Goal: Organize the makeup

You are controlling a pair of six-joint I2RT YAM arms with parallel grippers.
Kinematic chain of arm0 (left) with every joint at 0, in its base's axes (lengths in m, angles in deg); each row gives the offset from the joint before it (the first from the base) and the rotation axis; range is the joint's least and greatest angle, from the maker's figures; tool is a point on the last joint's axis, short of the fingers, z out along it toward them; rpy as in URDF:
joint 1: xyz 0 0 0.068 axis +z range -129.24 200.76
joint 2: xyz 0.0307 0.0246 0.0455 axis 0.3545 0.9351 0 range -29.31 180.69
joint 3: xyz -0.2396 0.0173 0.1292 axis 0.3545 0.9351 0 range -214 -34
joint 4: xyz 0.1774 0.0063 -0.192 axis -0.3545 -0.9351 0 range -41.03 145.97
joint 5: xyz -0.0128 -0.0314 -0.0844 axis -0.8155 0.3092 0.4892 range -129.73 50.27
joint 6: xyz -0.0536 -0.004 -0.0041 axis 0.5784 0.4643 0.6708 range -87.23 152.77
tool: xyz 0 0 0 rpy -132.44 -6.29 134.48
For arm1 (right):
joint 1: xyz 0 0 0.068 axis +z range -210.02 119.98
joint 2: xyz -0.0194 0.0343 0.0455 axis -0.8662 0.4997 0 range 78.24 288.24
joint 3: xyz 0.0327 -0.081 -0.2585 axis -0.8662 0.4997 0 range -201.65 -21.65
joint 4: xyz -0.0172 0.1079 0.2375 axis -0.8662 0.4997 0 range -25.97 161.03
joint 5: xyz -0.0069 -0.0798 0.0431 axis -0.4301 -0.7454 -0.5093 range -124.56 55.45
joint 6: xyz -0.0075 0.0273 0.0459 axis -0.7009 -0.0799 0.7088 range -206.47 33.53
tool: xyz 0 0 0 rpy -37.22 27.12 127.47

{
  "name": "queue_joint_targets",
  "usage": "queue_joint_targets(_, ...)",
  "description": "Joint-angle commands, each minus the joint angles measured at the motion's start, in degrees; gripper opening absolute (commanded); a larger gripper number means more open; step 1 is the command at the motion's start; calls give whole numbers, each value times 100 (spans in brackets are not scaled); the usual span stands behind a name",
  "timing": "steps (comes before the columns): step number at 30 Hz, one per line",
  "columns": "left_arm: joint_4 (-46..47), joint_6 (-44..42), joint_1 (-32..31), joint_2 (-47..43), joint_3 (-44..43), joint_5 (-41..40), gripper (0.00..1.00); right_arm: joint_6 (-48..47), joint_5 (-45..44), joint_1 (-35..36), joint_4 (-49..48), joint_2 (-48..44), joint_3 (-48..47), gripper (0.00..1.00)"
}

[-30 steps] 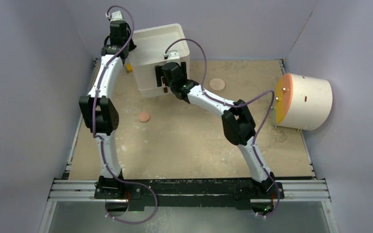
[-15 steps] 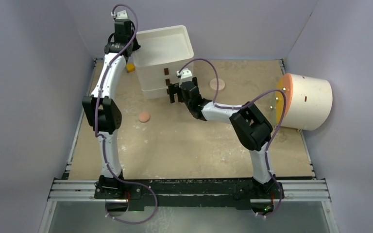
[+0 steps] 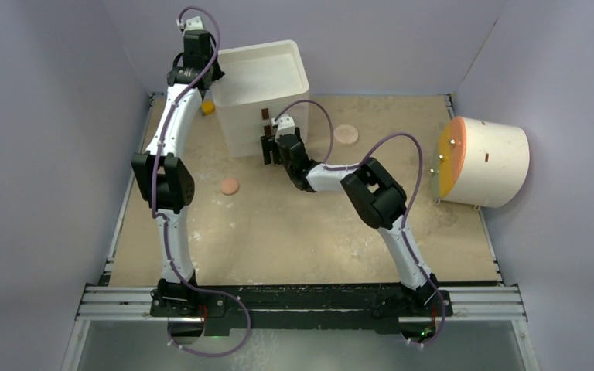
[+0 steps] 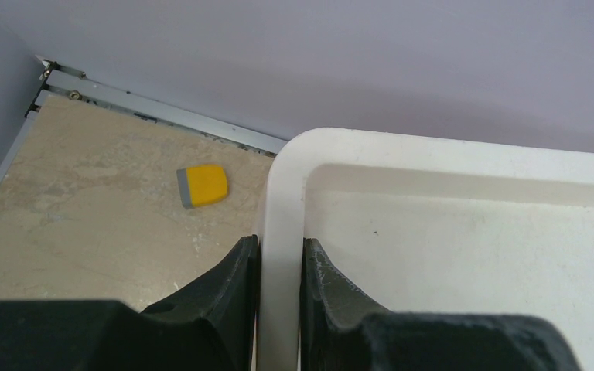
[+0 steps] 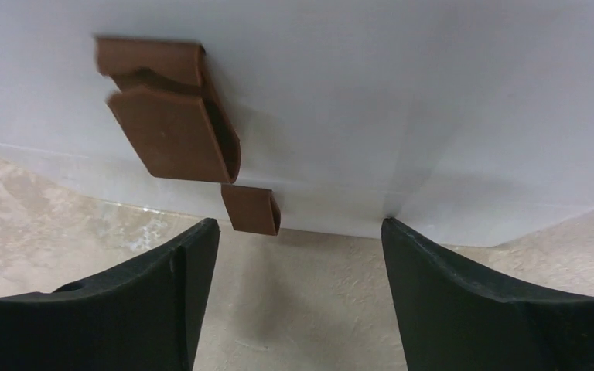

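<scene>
A white bin [image 3: 267, 81] stands at the back left. My left gripper [image 3: 203, 77] is shut on its left rim [image 4: 281, 201], one finger outside and one inside. My right gripper [image 3: 272, 151] is open and empty on the near side of the bin, facing its wall; in the right wrist view the gripper [image 5: 298, 236] is just below a brown clasp [image 5: 174, 116]. Two round peach discs lie on the table, one near the left arm [image 3: 230, 186] and one right of the bin [image 3: 346, 134]. The stick, patterned box, tan tube and black compact are out of view.
A small yellow block [image 3: 208, 107] lies at the bin's left, also in the left wrist view [image 4: 203, 185]. A big cream cylinder with an orange face [image 3: 486, 161] lies at the right edge. Purple walls close the table's back and sides.
My right gripper has moved down at the bin's near wall, jaws open. My left gripper and the bin it holds have hardly moved.
</scene>
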State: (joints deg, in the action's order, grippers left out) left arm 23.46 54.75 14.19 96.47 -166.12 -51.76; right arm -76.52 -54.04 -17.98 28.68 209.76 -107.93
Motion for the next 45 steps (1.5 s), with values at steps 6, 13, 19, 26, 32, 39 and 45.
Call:
queue_joint_targets(6,-252,608,-240,156,-123,534,0,-34,-3,23,-235,290,-703,67)
queue_joint_targets(13,-225,582,-240,159,-58,587,0,-48,-24,23,-296,372,-866,35)
queue_joint_targets(19,-188,571,-240,166,-25,551,0,-64,-33,23,-270,394,-914,0)
queue_joint_targets(26,-186,551,-227,291,-84,407,0,214,-102,37,-600,-340,328,0)
queue_joint_targets(32,-144,626,-206,401,-147,326,0,572,-128,160,-591,-1156,1505,0)
queue_joint_targets(39,-132,783,-187,492,-291,244,0,795,-346,407,-138,-1754,2115,0)
queue_joint_targets(45,-115,875,-154,582,-494,210,0,1042,-320,492,188,-2160,2645,0)
